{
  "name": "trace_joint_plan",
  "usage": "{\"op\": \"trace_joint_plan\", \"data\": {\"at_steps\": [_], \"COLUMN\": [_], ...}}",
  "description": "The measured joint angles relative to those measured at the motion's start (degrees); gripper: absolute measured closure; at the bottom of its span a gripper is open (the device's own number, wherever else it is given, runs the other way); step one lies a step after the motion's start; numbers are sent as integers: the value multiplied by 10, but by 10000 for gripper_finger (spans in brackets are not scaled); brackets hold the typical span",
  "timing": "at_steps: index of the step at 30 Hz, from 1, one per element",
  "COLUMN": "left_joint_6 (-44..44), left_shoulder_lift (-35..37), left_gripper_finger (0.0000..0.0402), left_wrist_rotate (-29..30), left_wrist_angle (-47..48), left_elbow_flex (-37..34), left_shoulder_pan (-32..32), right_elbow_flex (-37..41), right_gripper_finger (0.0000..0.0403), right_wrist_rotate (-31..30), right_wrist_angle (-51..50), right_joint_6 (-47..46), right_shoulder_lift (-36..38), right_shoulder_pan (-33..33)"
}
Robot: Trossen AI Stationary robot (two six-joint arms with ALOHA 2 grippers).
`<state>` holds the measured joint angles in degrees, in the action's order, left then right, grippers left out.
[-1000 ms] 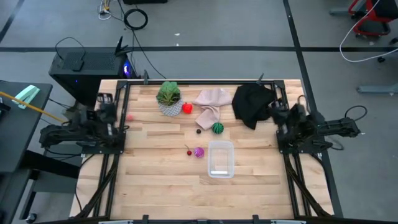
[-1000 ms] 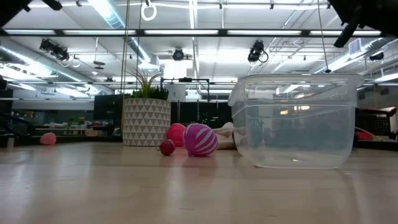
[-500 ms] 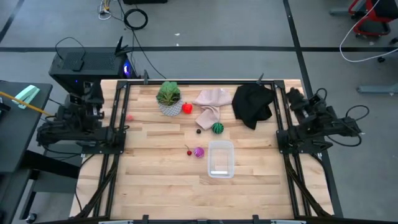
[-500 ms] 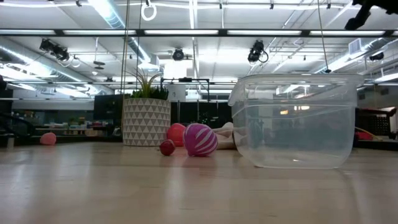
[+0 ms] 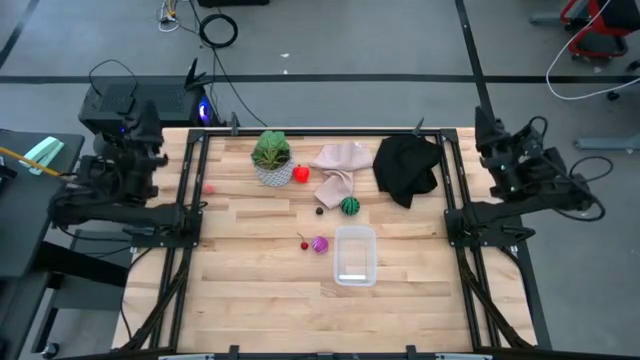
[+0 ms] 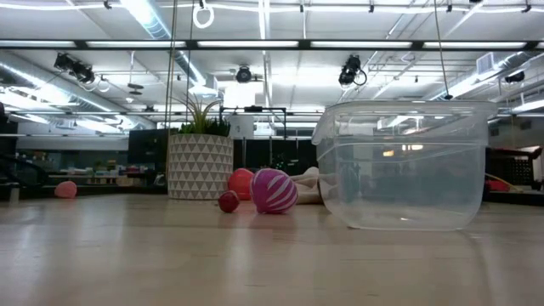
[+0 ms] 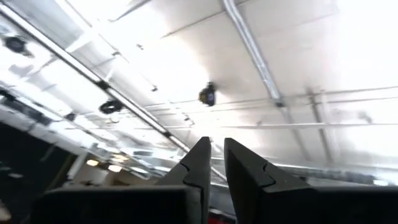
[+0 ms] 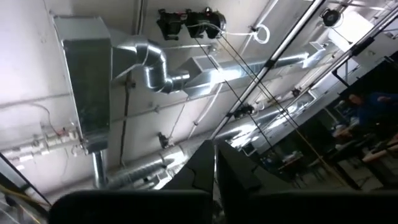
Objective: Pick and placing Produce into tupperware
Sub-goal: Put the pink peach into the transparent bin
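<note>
The clear tupperware (image 5: 355, 256) (image 6: 404, 166) stands upright on the wooden table toward the near side. To its left lie a purple striped ball (image 5: 320, 244) (image 6: 273, 190) and a tiny dark-red piece (image 5: 303, 243). Farther back lie a green round fruit (image 5: 349, 206), a small dark piece (image 5: 320, 210) and a red fruit (image 5: 301, 174). My left gripper (image 5: 148, 130) (image 7: 216, 144) is raised beyond the table's left edge, pointing up at the ceiling, its fingers a narrow slit apart. My right gripper (image 5: 487, 135) (image 8: 215, 149) is raised at the right edge, shut and holding nothing.
A potted plant (image 5: 271, 158), a beige cloth (image 5: 340, 165) and a black cloth (image 5: 407, 165) sit along the far side. A small pink piece (image 5: 209, 188) lies near the left edge. Bare wood stretches across the table's near half around the tupperware.
Both arms have risen from their folded places at the table's left and right edges. Their grippers have tipped upward and swung toward the far edge. The produce and the tupperware have kept still.
</note>
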<state>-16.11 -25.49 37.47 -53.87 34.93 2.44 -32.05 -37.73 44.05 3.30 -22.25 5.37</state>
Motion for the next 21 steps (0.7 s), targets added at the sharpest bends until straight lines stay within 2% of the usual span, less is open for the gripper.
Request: {"op": "trace_joint_plan", "data": {"at_steps": [2, 4, 7, 11, 16, 21], "left_joint_6": [0, -1, 8, 95, 150, 264], "left_shoulder_lift": [-14, -26, -46, -103, -172, -217], "left_gripper_finger": [334, 326, 316, 305, 290, 274], "left_wrist_rotate": [38, 80, 151, 257, 269, 261], "left_wrist_angle": [31, 107, 316, 589, 815, 1019], "left_elbow_flex": [43, 99, 200, 337, 461, 508], "left_shoulder_pan": [0, 0, 0, -1, -1, 0], "right_elbow_flex": [-51, -104, -183, -273, -337, -341], "right_gripper_finger": [373, 369, 366, 365, 366, 365], "right_wrist_rotate": [-13, -37, -83, -112, -113, -108], "right_wrist_angle": [-46, -113, -247, -431, -574, -615], "right_joint_6": [9, 12, 8, -50, -134, -179], "right_shoulder_lift": [-33, -61, -97, -139, -179, -196], "right_shoulder_pan": [0, 0, -1, -16, -45, -67]}}
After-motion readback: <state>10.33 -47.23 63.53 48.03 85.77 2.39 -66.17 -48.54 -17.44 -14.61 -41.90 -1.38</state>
